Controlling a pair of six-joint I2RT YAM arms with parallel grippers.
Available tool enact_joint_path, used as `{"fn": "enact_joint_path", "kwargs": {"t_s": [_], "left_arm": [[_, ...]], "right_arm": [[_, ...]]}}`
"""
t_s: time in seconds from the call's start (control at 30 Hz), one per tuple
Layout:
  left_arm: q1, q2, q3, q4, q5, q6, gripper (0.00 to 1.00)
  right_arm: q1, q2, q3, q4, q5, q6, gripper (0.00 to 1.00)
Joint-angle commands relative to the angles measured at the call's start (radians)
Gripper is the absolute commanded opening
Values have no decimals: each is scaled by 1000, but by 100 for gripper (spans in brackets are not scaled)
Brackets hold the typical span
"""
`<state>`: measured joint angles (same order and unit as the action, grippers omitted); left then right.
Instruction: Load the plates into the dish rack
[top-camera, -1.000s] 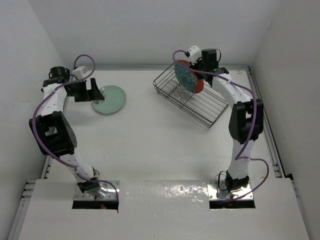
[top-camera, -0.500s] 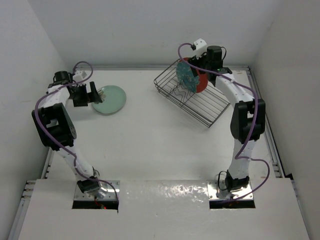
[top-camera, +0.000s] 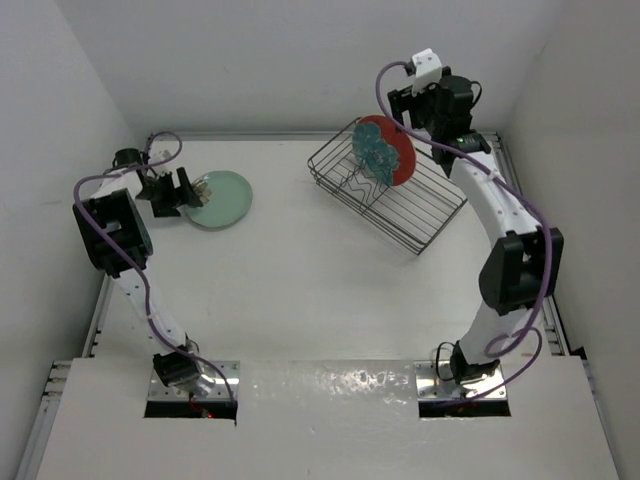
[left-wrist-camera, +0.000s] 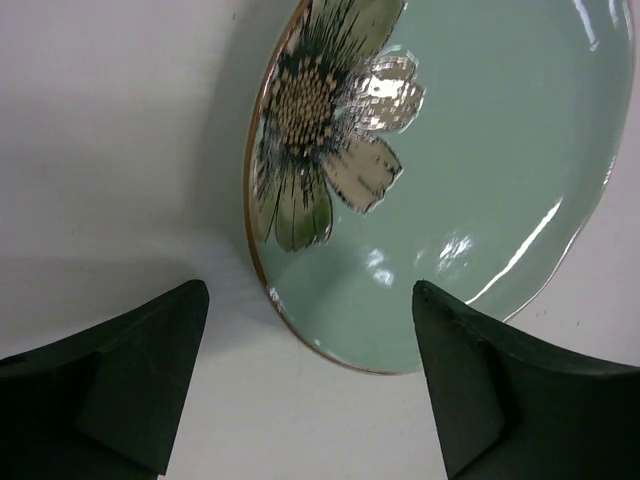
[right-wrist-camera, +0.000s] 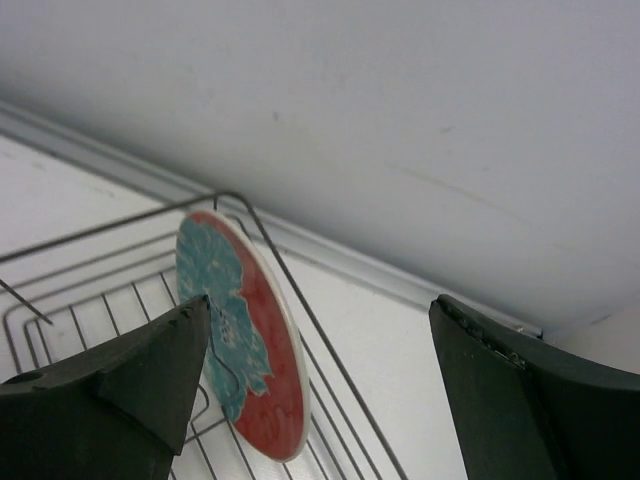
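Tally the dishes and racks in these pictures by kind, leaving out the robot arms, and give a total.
Plates: 2 (red-and-teal plate, mint green plate)
Dish rack: 1
Total: 3

mint green plate (left-wrist-camera: 470, 190) with flower mark, flat on table (left-wrist-camera: 110, 130), open hand (left-wrist-camera: 310, 385) at its rim

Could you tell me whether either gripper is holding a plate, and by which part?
Nothing is held. The right gripper is open, clear of the red plate standing in the rack; the left gripper is open by the green plate's rim.
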<state>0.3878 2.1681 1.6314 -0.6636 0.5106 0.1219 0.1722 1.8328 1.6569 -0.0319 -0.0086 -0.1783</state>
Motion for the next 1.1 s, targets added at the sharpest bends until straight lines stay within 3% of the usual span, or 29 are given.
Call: {"fn": "enact_joint_path", "kwargs": {"t_s": [0.0, 0.37, 0.47, 0.53, 0.57, 0.73, 0.9, 1.07], "left_arm": [[8, 44, 47, 36, 75, -28, 79], [8, 147, 70, 27, 235, -51, 44], [8, 141, 70, 38, 259, -47, 28], [8, 134, 71, 44, 282, -45, 3], [8, 124, 73, 44, 284, -44, 0], [-4, 41, 74, 33, 322, 28, 0], [-50, -100, 103, -82, 348, 255, 0], [-150, -231, 107, -243, 367, 510, 0]], "right_arm": [[3, -113, -69, 96, -27, 48, 88], [46, -277, -256, 127, -63, 66, 86], [62, -294, -279, 103, -94, 62, 86], [79, -299, -290, 69, -97, 50, 85], [99, -299, -298, 58, -99, 33, 85], [165, -293, -306, -12, -207, -7, 85], [257, -254, -295, -33, -329, -4, 83], [322, -178, -275, 24, -409, 98, 79]]}}
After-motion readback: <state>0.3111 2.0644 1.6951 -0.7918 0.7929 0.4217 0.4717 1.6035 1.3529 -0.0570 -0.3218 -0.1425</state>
